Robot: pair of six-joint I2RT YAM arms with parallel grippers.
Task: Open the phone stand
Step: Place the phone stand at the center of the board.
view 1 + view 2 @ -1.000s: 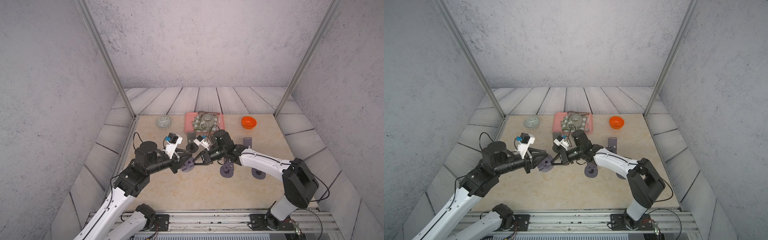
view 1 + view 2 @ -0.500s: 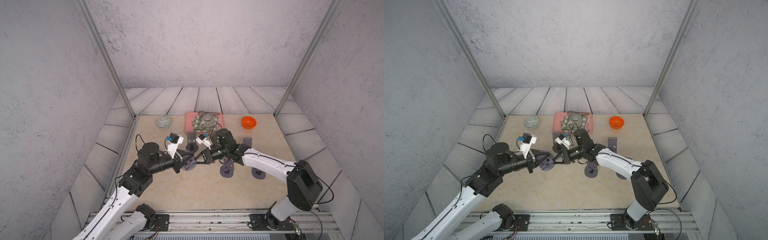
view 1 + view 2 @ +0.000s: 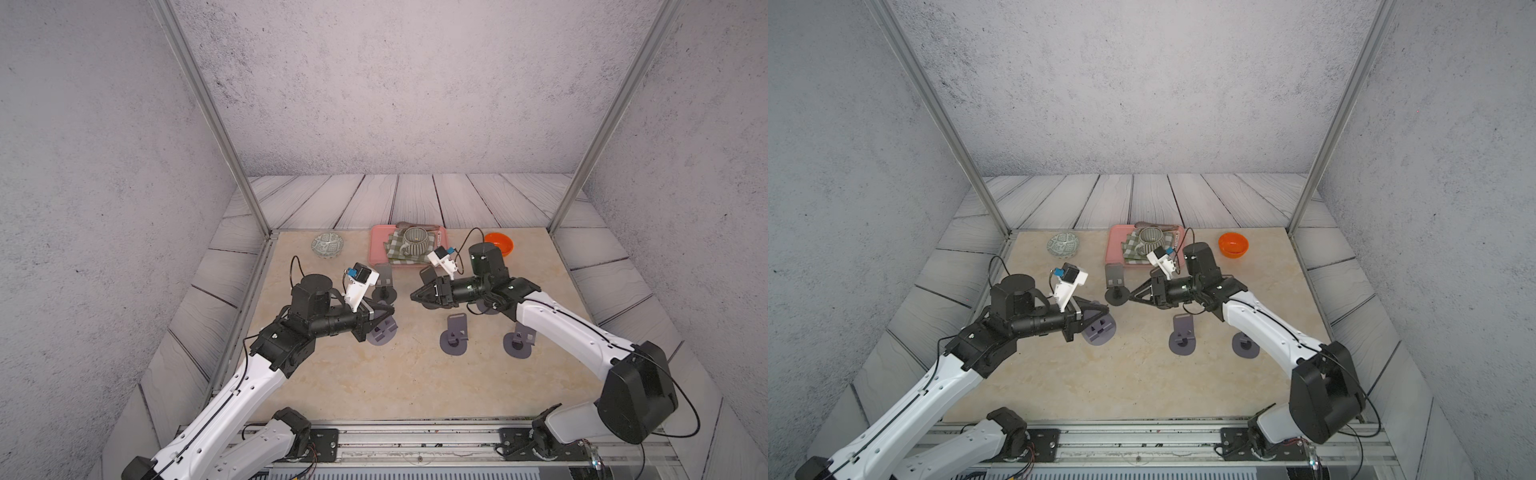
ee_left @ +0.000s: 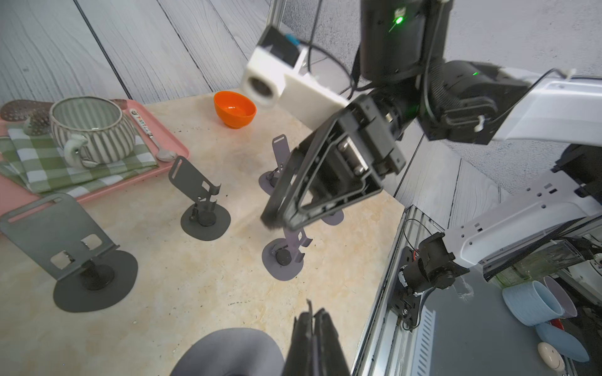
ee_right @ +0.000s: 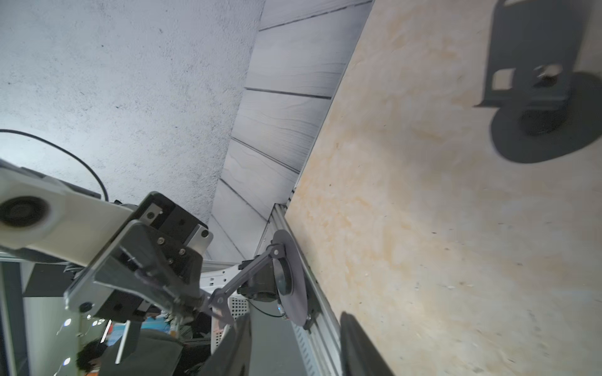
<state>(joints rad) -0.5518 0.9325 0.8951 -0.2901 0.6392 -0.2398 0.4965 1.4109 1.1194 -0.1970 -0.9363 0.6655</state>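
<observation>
A purple-grey phone stand [image 3: 384, 331] [image 3: 1100, 328] hangs from my left gripper [image 3: 388, 312] [image 3: 1106, 309], which is shut on its thin plate. In the left wrist view the shut fingers [image 4: 312, 328] pinch the plate edge, with the stand's round base [image 4: 228, 351] beside them. The right wrist view shows the stand's hinged arm [image 5: 242, 280] and base disc [image 5: 291, 276] sticking out from the left gripper [image 5: 195, 301]. My right gripper [image 3: 413, 296] [image 3: 1131, 297] [image 5: 293, 345] stands open and empty, a short way right of the stand.
A dark stand [image 3: 384, 286] is just behind the held one. Two purple stands [image 3: 455, 337] [image 3: 519, 340] sit under the right arm. At the back are a pink tray [image 3: 376, 251] with a striped mug [image 3: 415, 242], an orange bowl [image 3: 498, 243] and a patterned bowl [image 3: 327, 244].
My right gripper has opened, let go of the stand and drawn back to the right. The left gripper closed on the stand's plate and keeps hold of it.
</observation>
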